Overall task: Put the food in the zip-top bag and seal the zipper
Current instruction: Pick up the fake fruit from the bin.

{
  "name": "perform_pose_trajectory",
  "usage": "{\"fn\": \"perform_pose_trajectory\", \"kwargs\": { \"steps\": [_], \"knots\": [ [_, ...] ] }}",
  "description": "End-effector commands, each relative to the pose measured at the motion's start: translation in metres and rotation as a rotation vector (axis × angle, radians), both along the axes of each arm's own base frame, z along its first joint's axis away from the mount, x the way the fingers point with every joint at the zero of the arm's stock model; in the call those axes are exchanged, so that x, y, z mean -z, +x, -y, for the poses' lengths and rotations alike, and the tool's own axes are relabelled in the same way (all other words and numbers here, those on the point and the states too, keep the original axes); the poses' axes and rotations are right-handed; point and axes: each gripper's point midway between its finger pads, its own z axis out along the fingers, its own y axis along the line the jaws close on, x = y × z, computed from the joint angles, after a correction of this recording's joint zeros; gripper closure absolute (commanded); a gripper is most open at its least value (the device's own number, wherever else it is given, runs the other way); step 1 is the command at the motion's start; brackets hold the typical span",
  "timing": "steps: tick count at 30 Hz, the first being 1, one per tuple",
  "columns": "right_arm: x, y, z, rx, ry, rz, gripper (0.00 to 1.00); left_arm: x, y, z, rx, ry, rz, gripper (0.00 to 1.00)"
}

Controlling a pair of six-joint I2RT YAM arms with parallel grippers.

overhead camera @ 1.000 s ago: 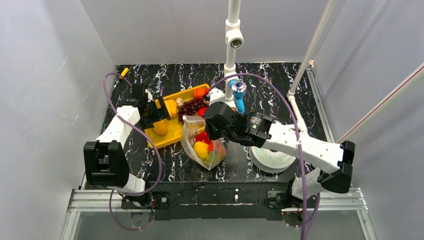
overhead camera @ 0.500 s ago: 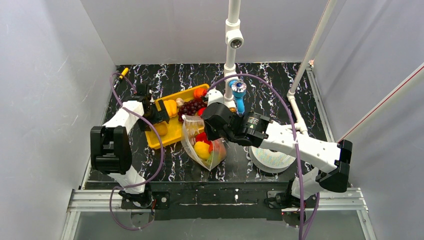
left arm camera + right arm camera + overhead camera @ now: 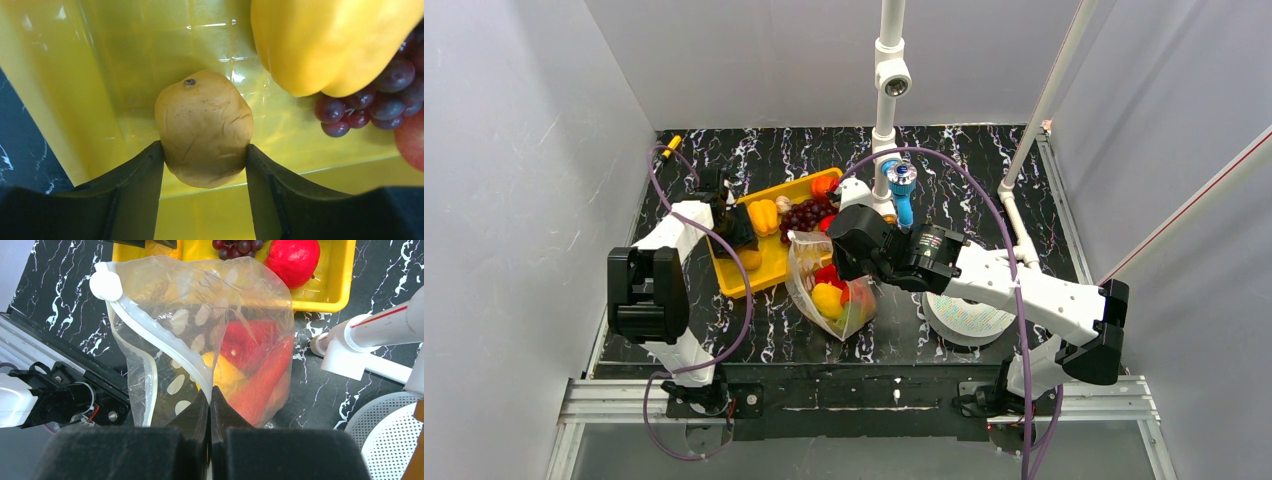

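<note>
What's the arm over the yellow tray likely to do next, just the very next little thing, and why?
Probably lift straight up. The left gripper has its fingers against both sides of the tan fruit, which sits on the yellow tray. The right gripper pinches the rim of the zip-top bag, so the bag looks ready to receive it.

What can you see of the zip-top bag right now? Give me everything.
The zip-top bag is clear, crinkly plastic with a milky zipper strip and a white slider tab at one end. Its mouth is open, unsealed; the right gripper is shut on the mouth edge, holding it up. Inside lie a red piece, a yellow piece and an orange-red piece. It sits on the black marbled table beside the yellow tray.
</note>
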Motion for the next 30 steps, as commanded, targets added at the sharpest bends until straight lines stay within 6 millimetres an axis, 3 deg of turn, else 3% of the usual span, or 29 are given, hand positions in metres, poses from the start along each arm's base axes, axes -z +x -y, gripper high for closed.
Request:
{"fn": "perform_pose_trajectory", "kwargs": {
  "steps": [1, 9, 15, 22, 30],
  "knots": [
    [-0.028, 0.000, -0.003, 0.011, 0.078, 0.030, 0.99, -0.010, -0.002, 0.002, 0.042, -0.013, 0.031, 0.60],
    [-0.029, -0.001, -0.002, 0.007, 0.086, 0.027, 0.99, -0.025, -0.011, -0.003, 0.063, 0.020, 0.085, 0.86],
    [-0.033, -0.002, 0.000, 0.002, 0.095, 0.034, 0.99, -0.058, -0.026, 0.013, 0.075, -0.053, 0.167, 0.89],
    [-0.033, -0.003, 0.000, -0.009, 0.118, 0.040, 0.99, -0.104, -0.089, 0.052, 0.083, -0.304, 0.289, 0.88],
    [-0.028, -0.004, -0.004, -0.021, 0.127, 0.037, 0.99, -0.133, -0.169, 0.064, 0.082, -0.416, 0.410, 0.87]
  ]
}}
